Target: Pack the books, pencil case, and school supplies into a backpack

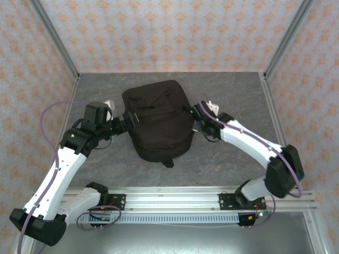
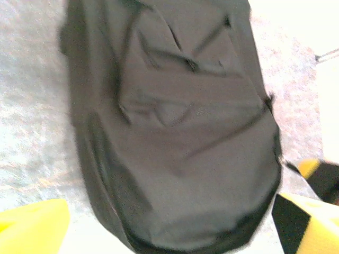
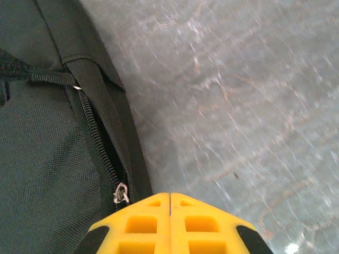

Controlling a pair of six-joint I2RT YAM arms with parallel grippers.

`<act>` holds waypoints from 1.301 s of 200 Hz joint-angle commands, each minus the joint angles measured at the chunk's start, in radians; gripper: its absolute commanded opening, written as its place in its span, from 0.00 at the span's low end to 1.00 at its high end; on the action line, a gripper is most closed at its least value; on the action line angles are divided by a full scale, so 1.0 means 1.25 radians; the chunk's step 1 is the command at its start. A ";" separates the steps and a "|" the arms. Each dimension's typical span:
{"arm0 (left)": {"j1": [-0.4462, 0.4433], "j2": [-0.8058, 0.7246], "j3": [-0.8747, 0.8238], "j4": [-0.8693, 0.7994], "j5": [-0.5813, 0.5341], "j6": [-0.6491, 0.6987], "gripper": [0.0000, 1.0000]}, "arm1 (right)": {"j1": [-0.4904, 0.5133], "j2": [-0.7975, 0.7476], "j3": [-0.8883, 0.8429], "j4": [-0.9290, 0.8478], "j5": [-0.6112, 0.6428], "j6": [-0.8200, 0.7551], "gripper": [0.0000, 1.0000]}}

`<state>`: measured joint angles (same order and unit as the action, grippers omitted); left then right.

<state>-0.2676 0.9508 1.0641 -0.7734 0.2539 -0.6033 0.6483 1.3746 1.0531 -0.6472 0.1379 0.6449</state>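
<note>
Left jaws spread, partly cut off; right jaws pressed together beside backpack (image 3: 42, 169) zip (image 3: 99, 142)

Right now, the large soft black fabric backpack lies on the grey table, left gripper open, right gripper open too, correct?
No: the right gripper is shut, fingers together in the right wrist view. Backpack, table, open left gripper: correct.

The backpack (image 1: 159, 124) lies mid-table (image 1: 228, 159) between two claws, directly ahead of the left gripper (image 1: 128, 119), with the right gripper (image 1: 195, 112) just beside its right edge. A zip pull (image 3: 122, 193) sits immediately left of the right claw's tips, with table surface ahead and to its right.
</note>
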 commanded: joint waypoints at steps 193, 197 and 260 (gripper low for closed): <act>0.210 0.314 -0.533 1.138 -0.373 0.407 1.00 | -0.278 0.030 -0.374 0.959 0.465 -0.524 0.99; 0.210 0.322 -0.551 1.177 -0.378 0.409 1.00 | -0.287 0.025 -0.353 0.898 0.466 -0.495 0.99; 0.176 0.440 -0.514 1.228 -0.299 0.487 1.00 | -0.386 -0.021 -0.432 1.005 0.302 -0.410 0.99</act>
<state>-0.0395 1.5043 0.3843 0.6895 -0.1398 -0.0525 0.1654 1.4498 0.4580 0.7177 0.5884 0.0715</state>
